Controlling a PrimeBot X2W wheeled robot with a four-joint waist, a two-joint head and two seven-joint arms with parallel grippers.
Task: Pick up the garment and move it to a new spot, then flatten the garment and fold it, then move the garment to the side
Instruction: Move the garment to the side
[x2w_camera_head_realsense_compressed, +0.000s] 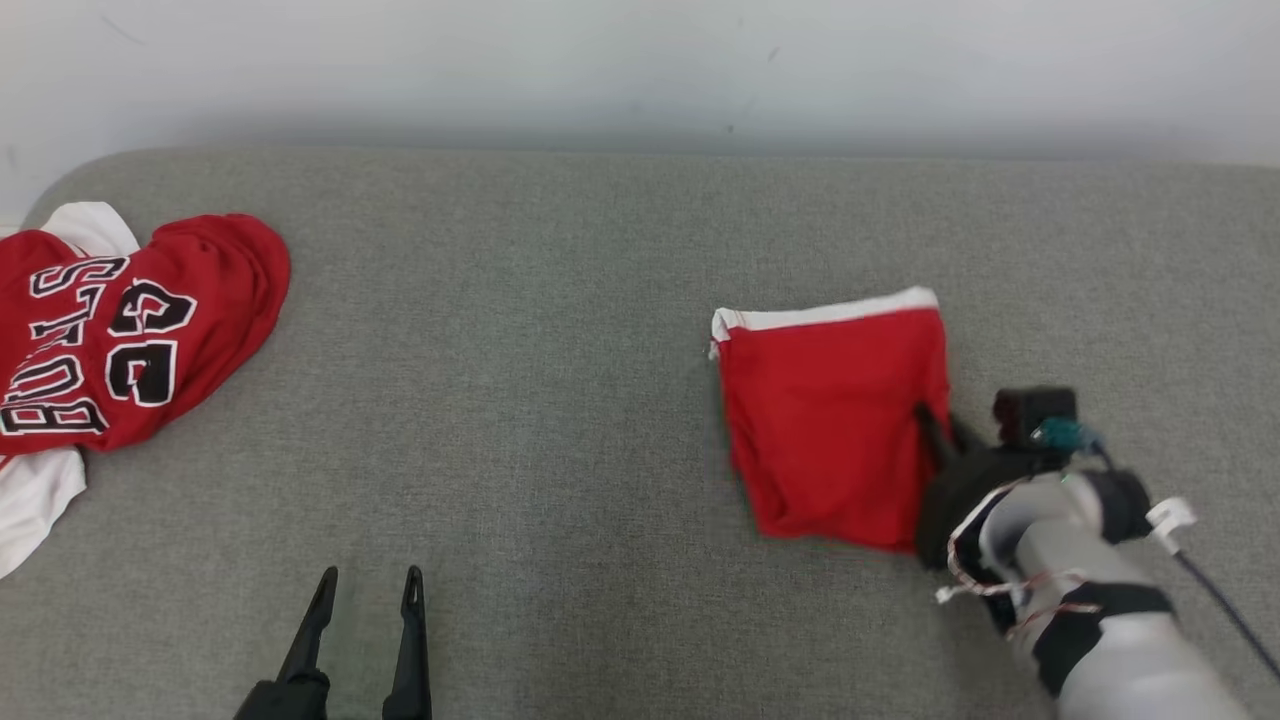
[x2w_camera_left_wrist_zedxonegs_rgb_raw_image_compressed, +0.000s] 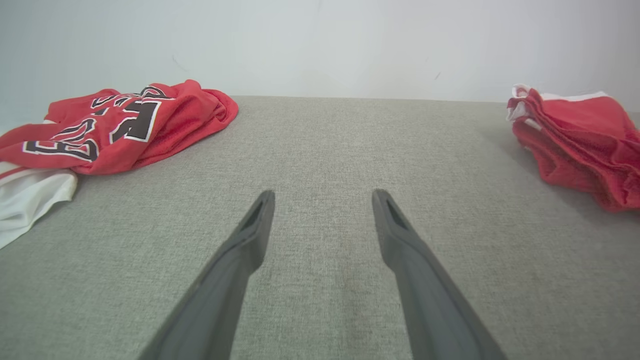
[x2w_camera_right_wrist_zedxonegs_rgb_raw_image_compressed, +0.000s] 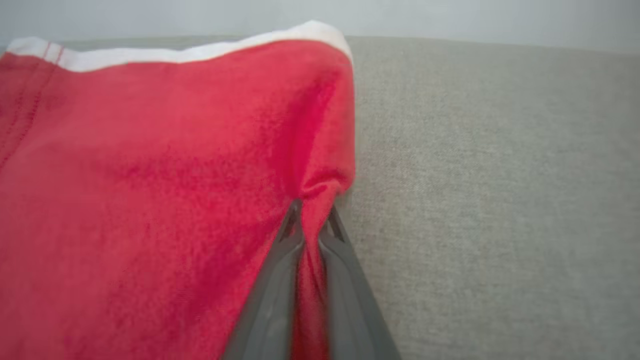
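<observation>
I read this as soft-furnished room, home-like or staged test corner; cannot tell which. Seen: grey woven upholstered surface (x2w_camera_head_realsense_compressed: 520, 400), rounded corner at 10 o'clock, butting against plain white wall (x2w_camera_head_realsense_compressed: 640, 60) at 12. Clothing on it: red jersey (x2w_camera_head_realsense_compressed: 110, 340) at 9, red shorts (x2w_camera_head_realsense_compressed: 830, 420) at 3.

Desk (x2w_camera_head_realsense_compressed: 560, 380): grey woven fabric top, far-left corner rounded. Two items lie on it, well apart, with bare fabric between them. Right of centre is a folded red garment (x2w_camera_head_realsense_compressed: 830, 430), roughly square, white band (x2w_camera_head_realsense_compressed: 830, 312) along its far edge, right edge puckered. At far left is a crumpled red jersey (x2w_camera_head_realsense_compressed: 130, 330) with black-and-white lettering and a 23. White cloth (x2w_camera_head_realsense_compressed: 35, 505) shows at its near end.
</observation>
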